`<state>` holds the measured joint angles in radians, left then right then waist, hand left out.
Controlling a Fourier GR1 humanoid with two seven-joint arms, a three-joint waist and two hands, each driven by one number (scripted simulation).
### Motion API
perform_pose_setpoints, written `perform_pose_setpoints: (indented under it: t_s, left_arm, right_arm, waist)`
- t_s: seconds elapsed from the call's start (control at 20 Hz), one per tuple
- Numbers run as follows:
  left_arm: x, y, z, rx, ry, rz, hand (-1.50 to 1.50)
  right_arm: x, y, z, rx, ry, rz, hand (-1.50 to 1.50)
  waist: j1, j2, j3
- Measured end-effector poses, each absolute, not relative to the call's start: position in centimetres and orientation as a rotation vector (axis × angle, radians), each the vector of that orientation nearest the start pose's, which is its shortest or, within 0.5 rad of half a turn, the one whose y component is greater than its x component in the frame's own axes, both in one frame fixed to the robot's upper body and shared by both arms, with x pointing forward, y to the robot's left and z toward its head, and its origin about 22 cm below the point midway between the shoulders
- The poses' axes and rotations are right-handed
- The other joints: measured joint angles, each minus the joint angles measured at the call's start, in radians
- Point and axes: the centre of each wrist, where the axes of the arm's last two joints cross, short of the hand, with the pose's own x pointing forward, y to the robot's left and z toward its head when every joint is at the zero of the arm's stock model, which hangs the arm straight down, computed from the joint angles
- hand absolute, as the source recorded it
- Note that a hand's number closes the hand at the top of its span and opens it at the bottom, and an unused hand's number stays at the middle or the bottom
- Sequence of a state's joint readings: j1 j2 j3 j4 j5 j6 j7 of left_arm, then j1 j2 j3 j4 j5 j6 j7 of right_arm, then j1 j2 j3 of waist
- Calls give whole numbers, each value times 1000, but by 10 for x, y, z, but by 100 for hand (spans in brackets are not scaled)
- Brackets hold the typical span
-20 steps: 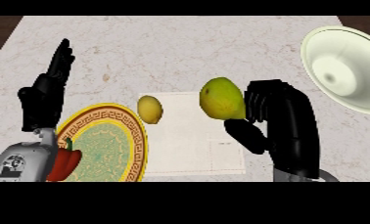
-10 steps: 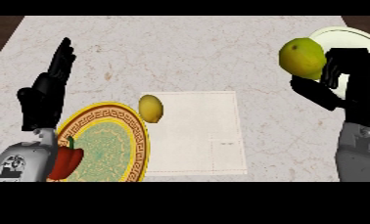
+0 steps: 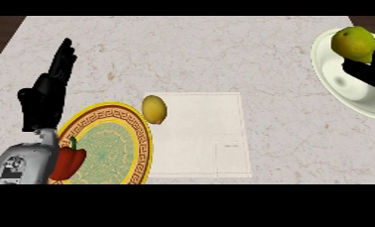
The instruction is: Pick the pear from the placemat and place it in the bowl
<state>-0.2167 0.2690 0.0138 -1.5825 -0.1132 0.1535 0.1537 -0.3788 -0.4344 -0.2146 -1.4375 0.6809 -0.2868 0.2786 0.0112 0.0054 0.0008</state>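
One pear (image 3: 353, 43), one lemon (image 3: 154, 109), one pepper (image 3: 67, 159), one plate (image 3: 110, 144), one bowl (image 3: 338, 80), one placemat (image 3: 201, 134).

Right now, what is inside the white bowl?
Over the white bowl the right hand holds the pear. The rest of the inside looks bare; the bowl's far right side is out of view.

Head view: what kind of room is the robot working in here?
Most likely a kitchen: a marble-look counter carries a placemat, a patterned plate with a red pepper, a lemon and a white bowl.
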Motion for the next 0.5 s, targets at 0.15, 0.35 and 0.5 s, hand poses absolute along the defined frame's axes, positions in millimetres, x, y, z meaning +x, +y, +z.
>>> perform_pose_setpoints:
  t_s: [0.15, 0.35, 0.5]
  left_arm:
    - [292, 265, 76, 381, -1651, -169, 0]
    - [295, 261, 81, 373, -1660, -184, 0]
    - [295, 261, 83, 364, -1660, -188, 0]
  right_arm:
    - [333, -369, 114, -1329, -1465, 262, 150]
    - [347, -406, 101, -1405, -1402, 272, 150]
    - [356, -424, 91, -1378, -1375, 235, 150]
  waist:
    - [6, 2, 0]
    - [17, 6, 1]
    - [25, 8, 2]
